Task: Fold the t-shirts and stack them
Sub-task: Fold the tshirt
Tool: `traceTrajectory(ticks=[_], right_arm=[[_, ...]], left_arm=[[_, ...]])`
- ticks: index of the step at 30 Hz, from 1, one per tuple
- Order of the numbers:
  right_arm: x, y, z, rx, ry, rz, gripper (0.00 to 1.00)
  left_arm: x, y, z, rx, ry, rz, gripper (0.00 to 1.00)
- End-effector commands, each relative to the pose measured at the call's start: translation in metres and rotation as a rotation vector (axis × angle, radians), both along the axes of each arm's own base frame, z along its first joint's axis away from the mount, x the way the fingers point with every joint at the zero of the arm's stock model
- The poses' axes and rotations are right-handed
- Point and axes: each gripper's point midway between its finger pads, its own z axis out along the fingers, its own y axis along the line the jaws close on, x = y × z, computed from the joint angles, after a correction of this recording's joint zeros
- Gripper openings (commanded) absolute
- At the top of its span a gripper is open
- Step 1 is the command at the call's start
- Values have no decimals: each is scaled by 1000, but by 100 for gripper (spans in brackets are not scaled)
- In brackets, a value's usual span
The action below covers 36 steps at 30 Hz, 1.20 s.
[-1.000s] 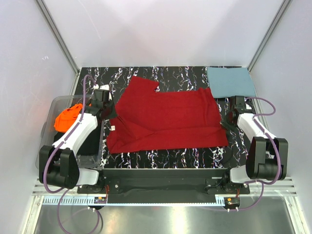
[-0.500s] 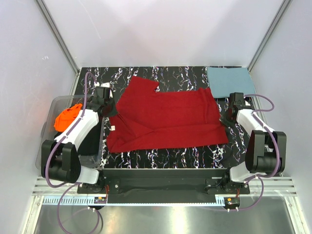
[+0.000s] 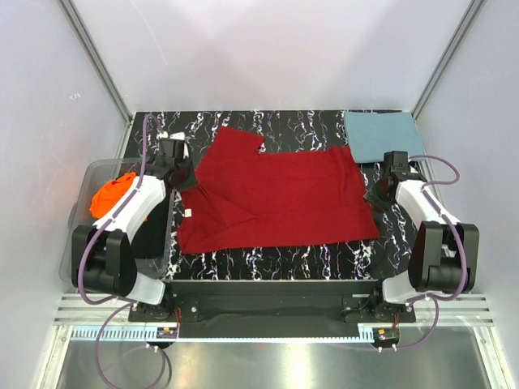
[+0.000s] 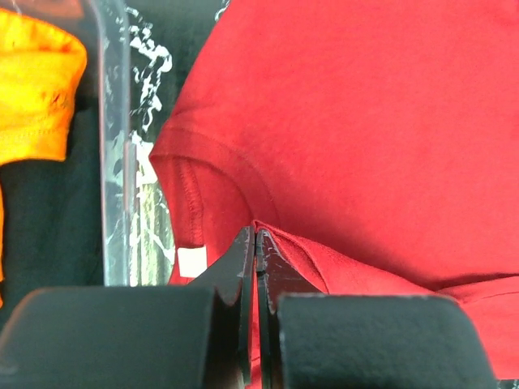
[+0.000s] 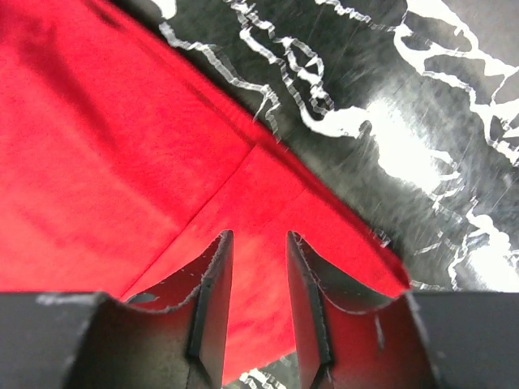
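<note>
The deep red t-shirt (image 3: 276,194) lies spread across the middle of the black marbled table (image 3: 276,258), its lower part folded up. My left gripper (image 3: 186,182) is at its left edge, shut on a raised ridge of red cloth (image 4: 292,243) at the fingertips (image 4: 256,235). Over the shirt's right corner (image 5: 105,146) my right gripper (image 3: 375,197) stands open, cloth showing flat between its fingers (image 5: 258,237). The teal-blue t-shirt (image 3: 383,135) lies folded at the far right corner. The orange t-shirt (image 3: 112,194) is bunched in a clear bin.
The clear plastic bin (image 3: 81,243) stands off the table's left side, its wall (image 4: 113,121) close beside my left gripper. A white label (image 4: 192,261) shows on the red shirt's neck. Bare marbled table (image 5: 422,162) lies right of the shirt's corner.
My right gripper has opened and let go of the red shirt's right edge. Both grippers have shifted slightly toward the far side; the left stays shut.
</note>
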Motion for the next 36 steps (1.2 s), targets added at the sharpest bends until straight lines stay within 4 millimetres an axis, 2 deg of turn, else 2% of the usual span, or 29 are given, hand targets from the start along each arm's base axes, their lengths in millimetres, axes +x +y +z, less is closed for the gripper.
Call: traceTrajectory(ticks=[1,7,9,16,17,20,24,29,36], right_arm=[[-6,10,18,67,-40,-21,39],[-26,16,-17,98,60,-26,36],[-28,17,-22,101,72,-24,35],[-53,0,-48,14,163,-66,33],[-55,-3,-49,6,166,-76,33],[-60,-5,-51,4,173,-88,32],[-61,-9,-49,-14,166,-94,31],[-61,-14,-47,-29,158,-105,31],[-62,-14,-46,-26,151,-104,30]], left_arm=[[20,-8,22,-28,-67,-34,0],[28,-12,15,-38,-40,-44,0],[27,-16,11,-53,-25,-61,1],[43,-27,8,-58,-13,-146,1],[48,-29,13,-64,-25,-156,0],[56,-34,10,-68,-16,-180,0],[63,-26,-6,-25,27,-158,1],[66,-34,-15,-45,62,-197,2],[69,-29,-26,-13,103,-184,5]])
